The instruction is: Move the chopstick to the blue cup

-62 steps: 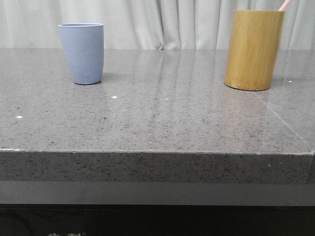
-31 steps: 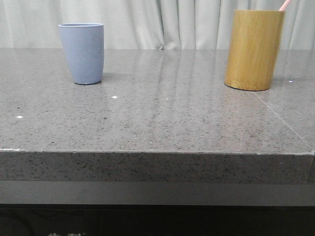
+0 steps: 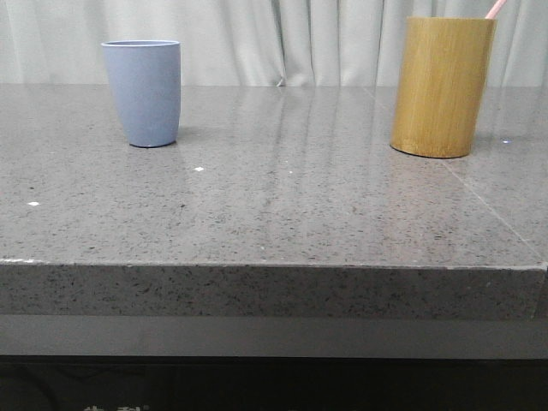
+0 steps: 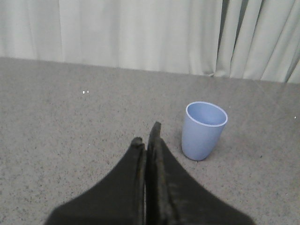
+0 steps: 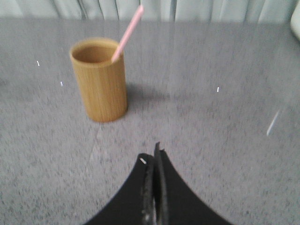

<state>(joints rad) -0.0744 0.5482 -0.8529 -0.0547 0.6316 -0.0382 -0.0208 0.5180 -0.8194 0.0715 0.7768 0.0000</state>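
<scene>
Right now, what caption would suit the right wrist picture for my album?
Closed right gripper hovers over the grey table, short of the bamboo holder with the pink chopstick leaning inside.

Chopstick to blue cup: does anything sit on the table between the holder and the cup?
Nothing visible does. The chopstick stands in the bamboo holder on the right; the blue cup stands on the left, with bare table between them.

Curtained lab: bare stone table (image 3: 274, 223)
</scene>
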